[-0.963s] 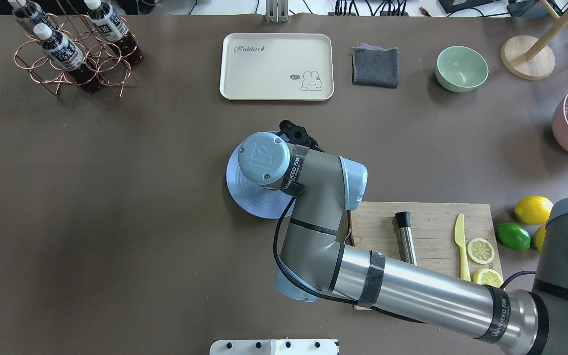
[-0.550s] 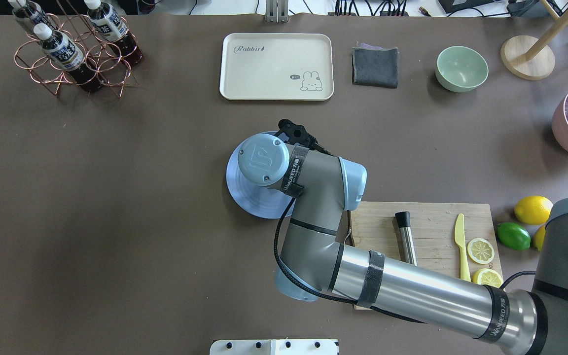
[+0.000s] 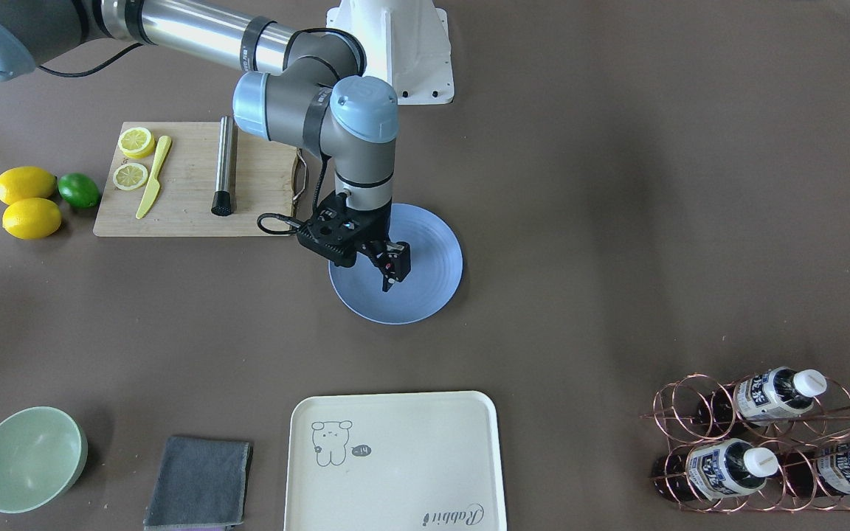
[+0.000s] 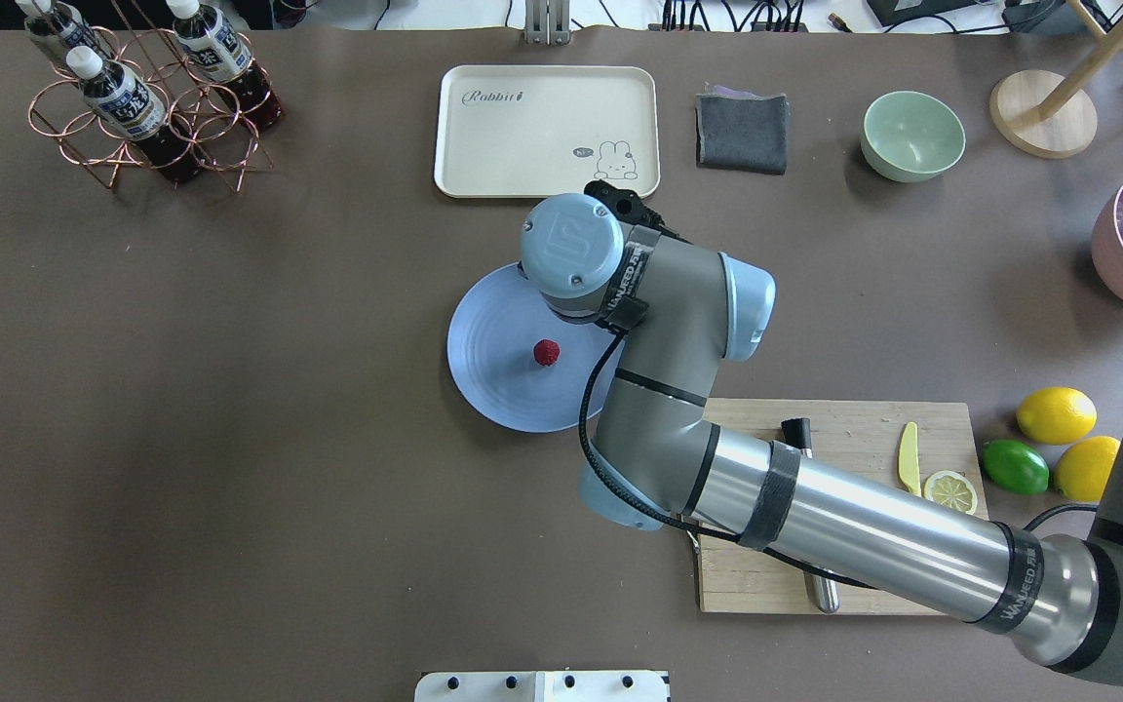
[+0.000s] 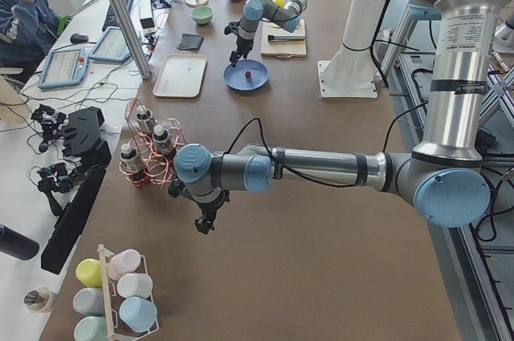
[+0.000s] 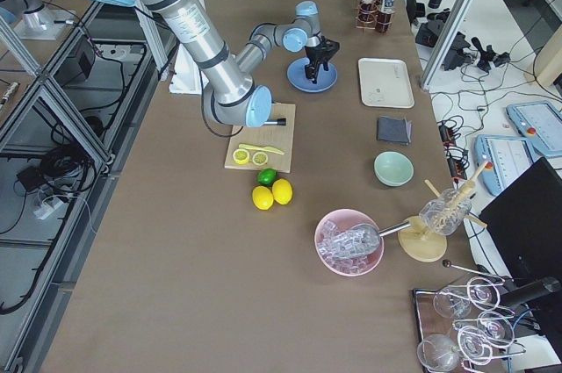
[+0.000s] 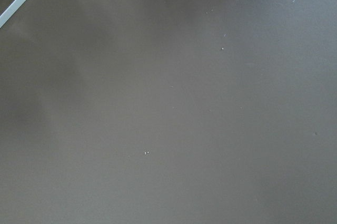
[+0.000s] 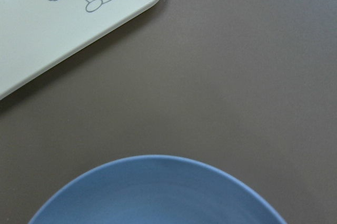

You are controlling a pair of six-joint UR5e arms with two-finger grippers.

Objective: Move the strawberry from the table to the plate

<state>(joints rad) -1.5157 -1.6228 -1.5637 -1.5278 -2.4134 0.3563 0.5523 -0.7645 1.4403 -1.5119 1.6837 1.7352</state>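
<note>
The small dark-red strawberry (image 4: 546, 352) lies on the light-blue plate (image 4: 493, 375), just right of its middle, with nothing touching it. It also shows on the plate (image 5: 239, 83) as a red dot (image 5: 248, 75) in the exterior left view. My right gripper (image 3: 389, 276) hangs open above the plate's far side and holds nothing; in the overhead view its wrist hides it. The right wrist view shows only the plate's rim (image 8: 158, 182), a corner of the cream tray and bare table. My left gripper (image 5: 205, 225) hovers over bare table near the bottle rack; it is empty, but I cannot tell whether it is open.
A cream tray (image 4: 542, 127) lies just beyond the plate. A cutting board (image 4: 854, 439) with a knife, a lemon slice and a metal rod sits to the right. Lemons and a lime (image 4: 1015, 466), a green bowl (image 4: 912, 135), a grey cloth (image 4: 742, 132) and a bottle rack (image 4: 147, 107) ring the area.
The right wrist has moved a little toward the tray. The strawberry it covered now shows on the plate.
</note>
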